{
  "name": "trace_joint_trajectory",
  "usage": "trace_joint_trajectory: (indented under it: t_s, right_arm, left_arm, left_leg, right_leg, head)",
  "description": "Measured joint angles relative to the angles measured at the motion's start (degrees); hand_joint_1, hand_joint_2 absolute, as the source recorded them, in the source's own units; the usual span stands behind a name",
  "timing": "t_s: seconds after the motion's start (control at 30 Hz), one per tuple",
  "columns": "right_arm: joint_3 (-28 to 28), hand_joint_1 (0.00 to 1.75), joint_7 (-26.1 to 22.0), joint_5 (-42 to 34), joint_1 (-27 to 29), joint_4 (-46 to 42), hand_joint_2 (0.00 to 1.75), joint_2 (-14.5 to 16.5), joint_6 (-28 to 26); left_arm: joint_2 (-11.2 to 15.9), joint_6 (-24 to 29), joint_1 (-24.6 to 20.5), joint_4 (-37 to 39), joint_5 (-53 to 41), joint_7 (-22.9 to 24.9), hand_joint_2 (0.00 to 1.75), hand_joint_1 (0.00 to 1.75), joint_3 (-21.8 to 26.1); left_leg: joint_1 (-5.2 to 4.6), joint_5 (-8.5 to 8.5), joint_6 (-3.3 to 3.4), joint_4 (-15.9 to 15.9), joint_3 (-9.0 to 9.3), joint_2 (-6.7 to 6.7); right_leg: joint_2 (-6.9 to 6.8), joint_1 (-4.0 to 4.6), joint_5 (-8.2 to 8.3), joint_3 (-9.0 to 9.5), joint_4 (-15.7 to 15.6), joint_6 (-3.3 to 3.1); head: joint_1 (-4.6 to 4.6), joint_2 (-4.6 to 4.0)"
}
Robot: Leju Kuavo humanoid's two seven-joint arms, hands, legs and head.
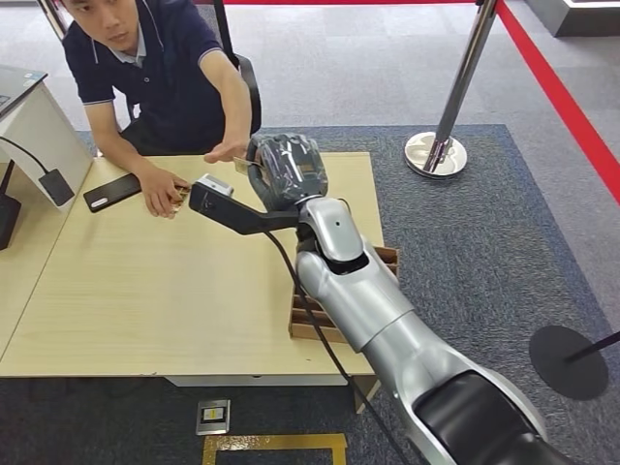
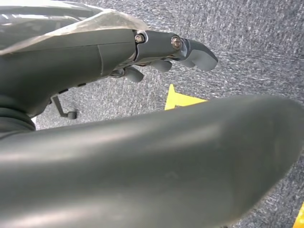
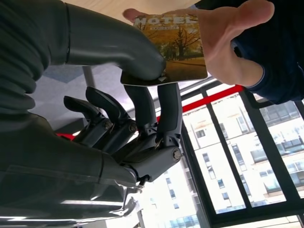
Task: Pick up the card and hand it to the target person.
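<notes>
Grey carpet floor [image 1: 453, 252] with a red stripe [image 1: 563, 97] along the far right; chrome stanchion post [image 1: 457, 92] on a round base past the tabletop's far right corner. Light wood tabletop [image 1: 146, 291] in front of the robot. Person [image 1: 157, 68] in a dark polo sits behind its far edge. Black phone [image 1: 111, 192] lies flat near the far left edge. Brown cardboard tray [image 1: 307, 320] sits at the right edge, partly under the right arm.

Right arm reaches across the tabletop to the far edge. Right hand [image 1: 285, 170] is raised there, grasping the card [image 3: 172, 47] pinched between thumb and fingers [image 3: 157, 109]; wrist view shows the thumb pressed on one face, two fingers under it, other fingers curled apart from it. Card is a hotel key card, autumn tree print, "HOTEL" lettering. In the head view the card [image 1: 240, 165] is a thin edge poking from the hand toward the person.

Person's one hand [image 3: 229, 45] is touching the card's far end, thumb spread away from it, palm open. Person's other hand [image 1: 162, 189] rests on the tabletop next to the phone, over something brownish, can't tell what.

Left hand [image 2: 172, 47] hangs over carpet, fingers loosely extended, nothing in them, a yellow floor marking [image 2: 181, 99] beneath.
</notes>
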Motion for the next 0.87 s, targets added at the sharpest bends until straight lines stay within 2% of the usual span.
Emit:
trace_joint_trajectory:
  t_s: [0.3, 0.33, 0.43, 0.47, 0.57, 0.67, 0.77, 0.87]
  right_arm:
    - [1.29, 1.75, 0.92, -0.93, -0.28, 1.47, 1.75, 0.02, 0.02]
    - [1.43, 1.6, 1.0, -1.04, -0.27, 1.61, 1.75, 0.02, 0.03]
    - [2.01, 0.29, 1.13, -2.37, -0.25, 1.77, 1.75, 0.03, 0.17]
    - [2.17, 0.0, 0.95, -3.48, -0.22, 1.76, 1.75, 0.03, 0.31]
    - [2.31, 0.0, -1.03, -8.67, 0.07, 1.7, 1.75, 0.07, 1.35]
    - [1.46, 0.0, -5.89, -15.09, 1.33, 0.99, 1.75, 0.07, 3.69]
    - [-0.93, 0.0, -11.68, -21.9, 4.77, -2.13, 1.75, -0.42, 6.93]
    - [-2.69, 0.0, -15.0, -26.67, 9.2, -6.83, 1.75, -1.51, 9.43]
  left_arm:
    - [0.02, 0.0, 0.01, 0.0, -0.16, 0.07, 0.0, 0.0, 0.0]
    - [0.02, 0.01, 0.01, 0.0, -0.16, 0.08, 0.0, 0.0, 0.0]
    - [0.02, 0.04, 0.02, 0.0, -0.08, 0.1, 0.0, 0.0, 0.0]
    - [0.03, 0.09, 0.02, 0.0, -0.02, 0.13, 0.0, 0.0, 0.0]
    - [0.07, 0.33, 0.04, 0.0, 0.22, 0.32, 0.0, 0.0, 0.01]
    - [0.09, 0.63, 0.07, 0.0, 0.77, 0.82, 0.0, 0.0, 0.03]
    - [0.09, 0.97, 0.22, 0.0, 1.37, 1.08, 0.0, 0.0, 0.08]
    - [0.09, 1.06, 0.37, 0.0, 1.65, 1.11, 0.0, 0.0, 0.1]
  left_leg:
    - [0.0, 0.0, 0.0, 0.0, 0.0, 0.0]
    - [0.0, 0.0, 0.0, 0.0, 0.0, 0.0]
    - [0.0, 0.0, 0.0, 0.0, 0.0, 0.0]
    - [0.0, 0.0, 0.0, 0.0, 0.0, 0.0]
    - [0.0, 0.0, 0.0, 0.0, 0.0, 0.0]
    - [0.0, 0.0, 0.0, 0.0, 0.0, 0.0]
    - [0.0, 0.0, 0.0, 0.0, 0.0, -0.02]
    - [-0.01, -0.01, 0.01, 0.0, 0.0, -0.02]
  right_leg:
    - [0.0, 0.0, 0.0, 0.0, 0.0, 0.0]
    - [0.0, 0.0, 0.0, 0.0, 0.0, 0.0]
    - [0.0, 0.0, 0.0, 0.0, 0.0, 0.0]
    - [0.0, 0.0, 0.0, 0.0, 0.0, 0.0]
    - [0.0, 0.0, 0.0, -0.01, 0.0, 0.0]
    - [0.0, 0.0, 0.0, -0.02, -0.01, 0.0]
    - [0.0, 0.01, -0.01, -0.01, -0.03, 0.01]
    - [0.0, 0.01, -0.01, -0.01, -0.07, 0.01]
  head:
    - [0.01, 0.0]
    - [0.0, 0.0]
    - [0.0, 0.0]
    - [0.01, 0.0]
    - [0.0, 0.0]
    - [0.0, 0.0]
    - [0.01, 0.0]
    - [0.0, 0.0]
